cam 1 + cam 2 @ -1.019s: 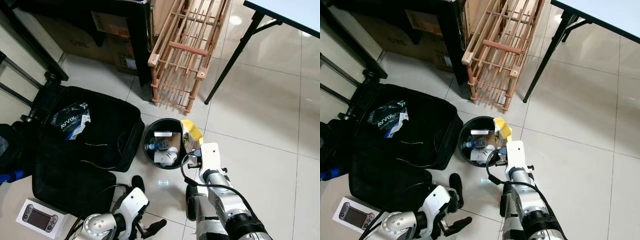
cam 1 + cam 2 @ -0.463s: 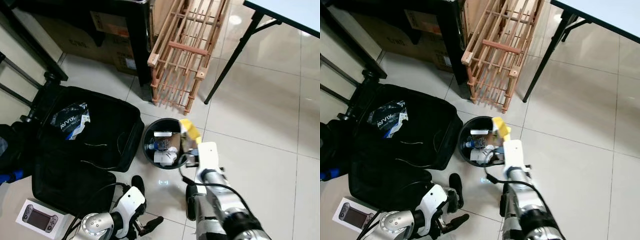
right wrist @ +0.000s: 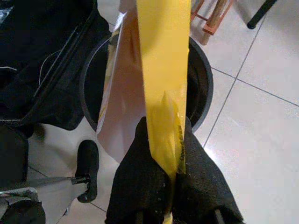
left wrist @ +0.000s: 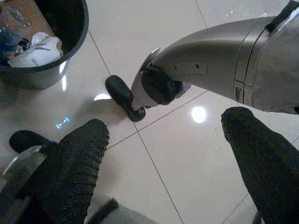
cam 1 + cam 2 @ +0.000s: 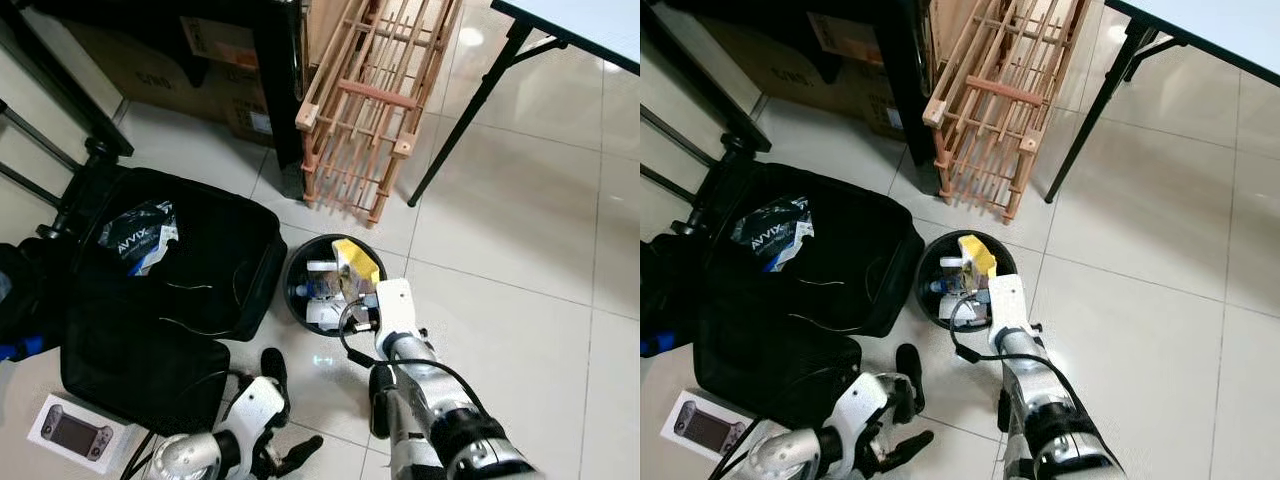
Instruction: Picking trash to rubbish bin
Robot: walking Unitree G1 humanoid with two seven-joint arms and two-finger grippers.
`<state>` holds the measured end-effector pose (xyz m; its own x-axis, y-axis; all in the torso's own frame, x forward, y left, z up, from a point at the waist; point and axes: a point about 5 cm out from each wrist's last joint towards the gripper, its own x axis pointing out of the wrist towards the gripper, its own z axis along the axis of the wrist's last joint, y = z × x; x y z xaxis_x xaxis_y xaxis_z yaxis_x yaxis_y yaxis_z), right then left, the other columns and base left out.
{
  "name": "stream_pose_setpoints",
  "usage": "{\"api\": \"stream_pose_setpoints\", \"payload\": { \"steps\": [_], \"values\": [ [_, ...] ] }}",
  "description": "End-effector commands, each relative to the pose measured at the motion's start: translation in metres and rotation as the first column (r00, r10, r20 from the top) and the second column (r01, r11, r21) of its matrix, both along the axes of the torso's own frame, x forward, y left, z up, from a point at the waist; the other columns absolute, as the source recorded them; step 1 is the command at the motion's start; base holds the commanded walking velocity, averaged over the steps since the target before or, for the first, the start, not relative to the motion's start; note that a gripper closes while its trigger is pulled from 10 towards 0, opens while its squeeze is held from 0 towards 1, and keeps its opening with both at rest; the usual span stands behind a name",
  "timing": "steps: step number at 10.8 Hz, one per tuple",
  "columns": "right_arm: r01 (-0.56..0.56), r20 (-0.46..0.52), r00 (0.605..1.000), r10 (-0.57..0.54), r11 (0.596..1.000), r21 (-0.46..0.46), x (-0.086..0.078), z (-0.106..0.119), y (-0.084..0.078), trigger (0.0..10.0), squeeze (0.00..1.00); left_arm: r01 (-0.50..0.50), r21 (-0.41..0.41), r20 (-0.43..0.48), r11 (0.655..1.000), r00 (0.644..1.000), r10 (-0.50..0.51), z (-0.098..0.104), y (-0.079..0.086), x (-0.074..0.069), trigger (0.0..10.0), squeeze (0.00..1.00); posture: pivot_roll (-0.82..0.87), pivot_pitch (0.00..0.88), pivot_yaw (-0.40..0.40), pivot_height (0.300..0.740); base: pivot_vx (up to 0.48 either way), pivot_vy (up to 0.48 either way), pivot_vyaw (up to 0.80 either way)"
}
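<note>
Right pincer (image 3: 170, 186) pinches a yellow wrapper (image 3: 161, 70) above the black bin (image 5: 298, 268)

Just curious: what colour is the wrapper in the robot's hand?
Yellow wrapper, pinched in the right hand; clearest in the right wrist view.

Indoor home or storage room: glossy tiled floor (image 5: 520, 210), open black suitcase (image 5: 175, 275), cardboard boxes (image 5: 150, 50), wooden rack (image 5: 365, 110), folding-leg counter (image 5: 575, 25).
</note>
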<state>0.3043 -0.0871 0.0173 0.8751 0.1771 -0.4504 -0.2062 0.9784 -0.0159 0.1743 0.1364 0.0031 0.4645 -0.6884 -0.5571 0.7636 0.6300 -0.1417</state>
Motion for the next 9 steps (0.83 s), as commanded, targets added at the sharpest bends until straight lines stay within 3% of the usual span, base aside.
{"api": "stream_pose_setpoints", "payload": {
  "steps": [1, 2, 3, 9],
  "values": [
    [-0.01, -0.044, 0.999, 0.01, 1.0, -0.004, -0.0095, -0.0118, 0.0023, 10.0, 0.0, -0.006, 0.016, -0.053, 1.0, 0.999, 0.007, -0.0078, 0.0028, -0.0155, 10.0, 0.0, 0.14, 0.51, 0.027, 0.74, 0.0, 0.0, 0.0],
    [-0.005, -0.039, 0.999, 0.005, 1.0, -0.007, -0.0067, -0.01, 0.0016, 10.0, 0.45, -0.005, 0.016, -0.057, 1.0, 0.998, 0.006, -0.0078, 0.0028, -0.0181, 10.0, 0.0, 0.14, 0.511, 0.028, 0.74, 0.0, 0.0, 0.0],
    [0.001, -0.034, 0.999, -0.002, 1.0, -0.008, -0.0054, -0.0091, 0.0007, 10.0, 1.0, -0.005, 0.017, -0.059, 1.0, 0.998, 0.006, -0.0079, 0.0028, -0.0189, 10.0, 0.0, 0.13, 0.512, 0.028, 0.74, 0.0, 0.0, 0.0],
    [0.022, -0.044, 0.999, -0.022, 1.0, -0.002, -0.0076, -0.014, -0.0058, 10.0, 1.0, -0.002, 0.025, -0.068, 1.0, 0.998, 0.004, -0.0087, 0.0017, -0.0194, 10.0, 0.0, 0.12, 0.515, 0.024, 0.74, 0.0, 0.0, 0.0]
  ]
}}
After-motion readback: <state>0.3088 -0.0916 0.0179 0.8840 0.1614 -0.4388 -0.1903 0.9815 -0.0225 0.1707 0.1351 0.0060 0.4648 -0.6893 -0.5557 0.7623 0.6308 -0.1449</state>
